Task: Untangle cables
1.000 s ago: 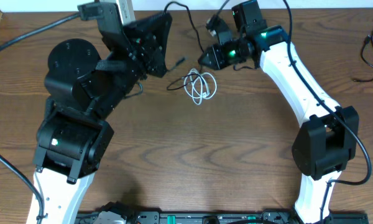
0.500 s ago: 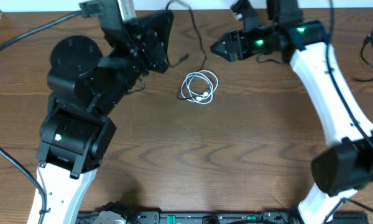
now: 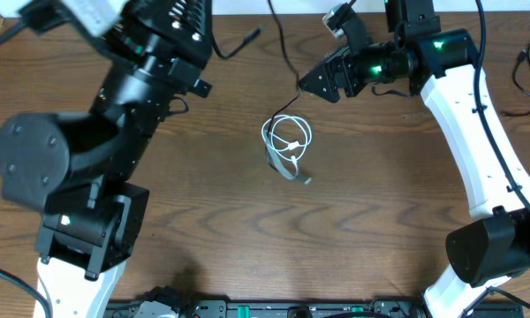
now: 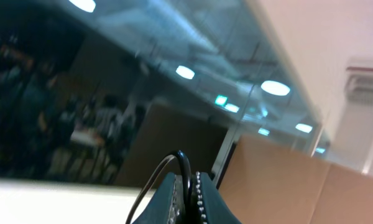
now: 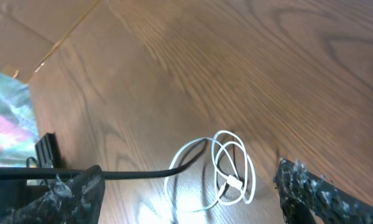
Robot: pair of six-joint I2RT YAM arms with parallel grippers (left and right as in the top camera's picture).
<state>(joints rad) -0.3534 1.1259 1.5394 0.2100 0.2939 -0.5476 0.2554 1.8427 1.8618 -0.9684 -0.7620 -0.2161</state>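
- Judging by how things lie, the step in hand is drawing the black cord [image 5: 137, 172] out of the white cord [image 3: 288, 141], so the white one needs holding down on the table [image 3: 247, 230].
- The white cord sits coiled at the centre of the overhead view, its loose tail trailing toward the lower right. Nothing pins it, so a quick tug would probably drag the whole coil along.
- The black cord meets the coil at its upper-left rim in the right wrist view. I cannot tell whether it threads through a loop or only lies across one, so the pull wants to be slow, watching whether the loops lift.
- The right gripper [image 5: 189, 186] hangs just above and to the right of the coil, jaws spread wide and gripping nothing. The black cord crosses the lower left of its view, by one finger. Its best job looks like coming down to pin or pinch the white loops on their lower-right side.
- The left gripper [image 4: 188, 180], raised at the upper left of the overhead view, is clenched on the black cord, which arcs up from between its fingers. It should draw toward that corner, gently.
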